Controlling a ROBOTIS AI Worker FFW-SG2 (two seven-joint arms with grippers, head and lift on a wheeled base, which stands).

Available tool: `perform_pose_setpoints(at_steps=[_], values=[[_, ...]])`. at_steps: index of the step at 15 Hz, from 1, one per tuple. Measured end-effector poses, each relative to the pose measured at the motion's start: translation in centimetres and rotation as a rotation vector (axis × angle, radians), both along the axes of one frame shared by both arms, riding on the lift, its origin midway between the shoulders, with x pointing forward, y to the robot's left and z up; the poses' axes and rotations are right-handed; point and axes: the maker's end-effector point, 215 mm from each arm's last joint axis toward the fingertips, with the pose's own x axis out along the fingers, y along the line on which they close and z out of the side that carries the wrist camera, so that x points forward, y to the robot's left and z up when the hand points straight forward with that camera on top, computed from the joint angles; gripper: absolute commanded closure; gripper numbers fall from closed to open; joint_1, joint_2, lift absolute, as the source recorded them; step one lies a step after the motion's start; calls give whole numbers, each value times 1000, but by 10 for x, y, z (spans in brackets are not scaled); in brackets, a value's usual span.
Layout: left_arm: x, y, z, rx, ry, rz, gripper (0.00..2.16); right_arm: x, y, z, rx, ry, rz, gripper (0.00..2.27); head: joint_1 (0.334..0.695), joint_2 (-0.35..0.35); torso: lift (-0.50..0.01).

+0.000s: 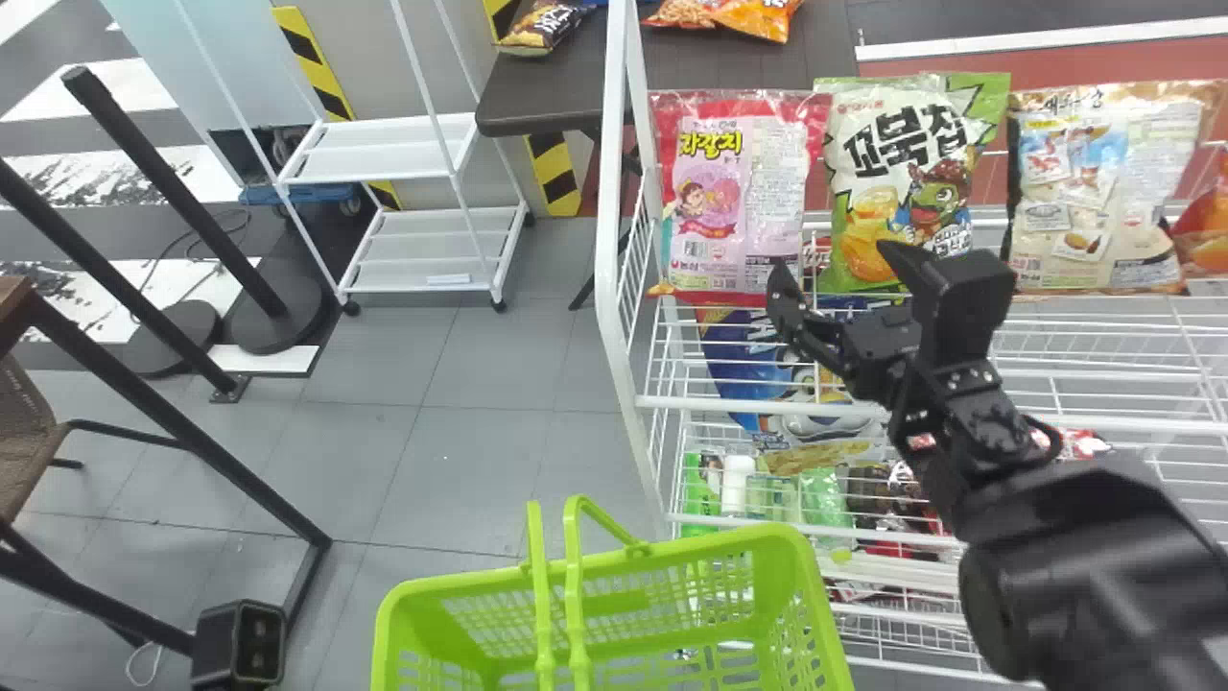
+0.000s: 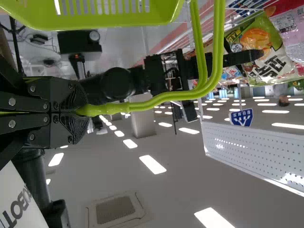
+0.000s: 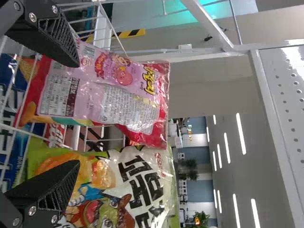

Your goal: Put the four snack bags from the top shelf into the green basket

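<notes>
In the head view my right gripper (image 1: 839,278) stands open before the top shelf, between the pink-and-red bag (image 1: 710,192) and the green-and-white bag (image 1: 863,163). A beige bag (image 1: 1103,182) and an orange bag (image 1: 1204,226) stand farther right. The right wrist view has the gripper (image 3: 71,111) spread apart, with the pink-and-red bag (image 3: 109,90) beyond one finger and the green-and-white bag (image 3: 137,185) behind the other. The green basket (image 1: 480,595) is at the bottom centre. My left gripper (image 2: 80,110) is shut on the basket's handle (image 2: 142,103).
White wire rack (image 1: 614,192) edges the shelves, with a blue bag (image 1: 767,374) and other goods on lower levels. A dark table (image 1: 566,86) holding snack bags stands behind. Black posts (image 1: 182,192) and a white cart (image 1: 413,245) are at the left.
</notes>
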Motion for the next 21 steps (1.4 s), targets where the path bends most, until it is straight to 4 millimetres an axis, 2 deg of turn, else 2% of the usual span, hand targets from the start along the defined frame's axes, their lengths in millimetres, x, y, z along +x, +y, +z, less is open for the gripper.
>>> perform_pose_setpoints(at_steps=[4,6,7,8,10,11,13,17,21], values=[[0,1,-1,-5,4,-17,2142,45,7,6,-30,-4,20,107,695,217,0],[-2,1,-1,-7,7,-20,2142,55,20,6,-8,17,71,282,695,230,0],[-3,2,-1,-7,9,-21,2142,58,25,4,9,35,106,518,695,235,0],[-3,2,-1,-8,10,-22,2142,59,29,3,30,52,137,873,695,241,0],[-4,3,-1,-7,12,-22,2142,60,36,1,69,86,190,1902,695,256,0],[-5,4,-1,-7,14,-21,2142,60,36,-4,82,111,197,2094,695,258,0],[-6,7,0,-8,15,-16,2142,60,34,-12,90,149,196,2253,695,259,0],[-9,11,0,-9,22,-7,2142,57,34,-9,109,149,206,2253,695,265,0],[-9,19,0,-10,26,7,2142,27,51,9,155,135,242,2253,695,310,0]])
